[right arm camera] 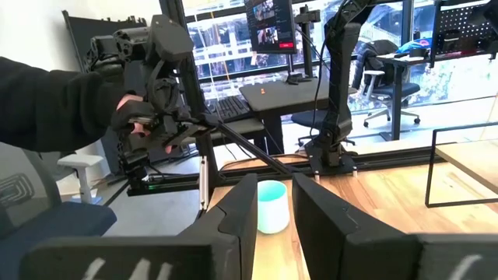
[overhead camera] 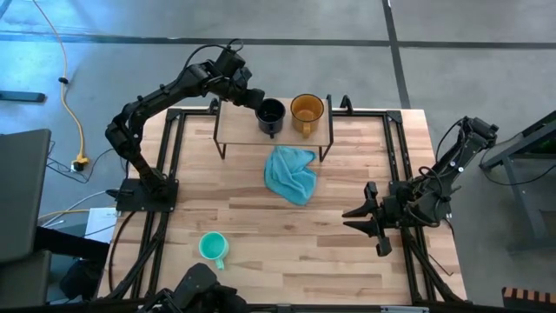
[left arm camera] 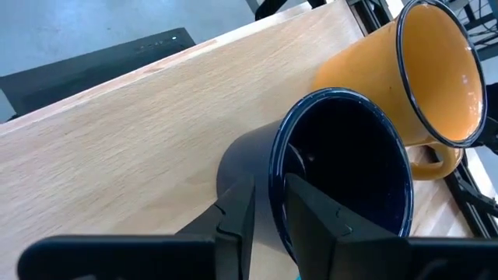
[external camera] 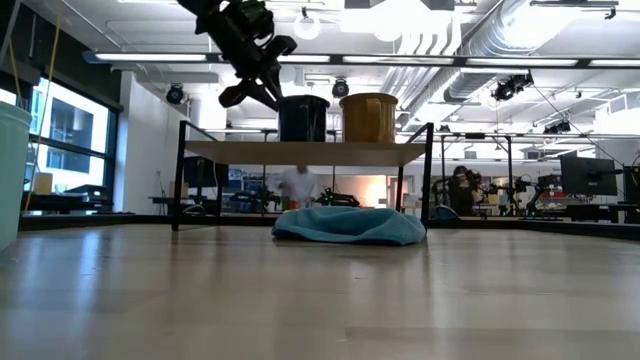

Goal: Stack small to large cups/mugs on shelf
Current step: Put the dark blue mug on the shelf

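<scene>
The dark navy mug (overhead camera: 271, 116) and the amber mug (overhead camera: 307, 111) stand upright side by side on the light-wood shelf (overhead camera: 239, 127) at the table's far side, the amber one to the right. My left gripper (left arm camera: 268, 190) reaches over the shelf from its left and is part open at the dark mug. The small teal mug (overhead camera: 213, 248) stands on the tabletop near the front edge. My right gripper (overhead camera: 372, 228) waits over the table's right side, open by a narrow gap, nothing between its fingers. My left gripper loosely straddles the dark mug's wall at the rim (left arm camera: 277, 167), on the mug's left side. One finger (left arm camera: 323, 218) is inside the mug and the other (left arm camera: 237, 214) outside. The fingers slant down from the table's far left. The mug stands upright with its base on the shelf (external camera: 300, 152).
A crumpled light blue cloth (overhead camera: 292, 174) lies on the table in front of the shelf. Black frame rails (overhead camera: 169, 156) run along both table sides. In the right wrist view a person's sleeve and hand (right arm camera: 117, 117) show beyond the table.
</scene>
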`<move>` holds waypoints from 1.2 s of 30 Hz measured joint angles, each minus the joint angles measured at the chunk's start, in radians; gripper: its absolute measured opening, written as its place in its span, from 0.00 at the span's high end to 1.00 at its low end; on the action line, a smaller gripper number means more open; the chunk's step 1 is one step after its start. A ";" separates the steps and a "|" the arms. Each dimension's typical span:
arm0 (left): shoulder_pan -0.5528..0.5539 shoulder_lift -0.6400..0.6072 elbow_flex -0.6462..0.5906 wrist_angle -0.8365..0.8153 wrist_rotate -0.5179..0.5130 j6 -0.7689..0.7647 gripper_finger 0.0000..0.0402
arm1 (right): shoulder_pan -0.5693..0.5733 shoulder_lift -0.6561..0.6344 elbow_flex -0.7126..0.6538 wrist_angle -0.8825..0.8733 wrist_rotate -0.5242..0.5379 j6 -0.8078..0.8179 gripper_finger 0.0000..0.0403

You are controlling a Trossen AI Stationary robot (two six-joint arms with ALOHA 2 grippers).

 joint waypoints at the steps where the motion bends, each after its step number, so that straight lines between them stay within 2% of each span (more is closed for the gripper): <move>1: 0.000 0.000 0.000 0.000 0.000 0.000 0.85 | 0.000 0.000 0.000 -0.002 0.000 0.000 0.82; 21: 0.000 0.000 0.000 -0.003 -0.001 0.091 0.85 | -0.072 0.000 0.000 -0.018 -0.076 0.010 0.82; 31: 0.000 0.009 0.002 -0.001 0.008 0.127 0.98 | -0.072 0.000 0.000 -0.020 -0.076 0.011 0.82; 36: 0.000 0.022 0.004 0.008 0.020 0.138 0.95 | -0.072 0.000 0.000 -0.030 -0.076 0.031 0.82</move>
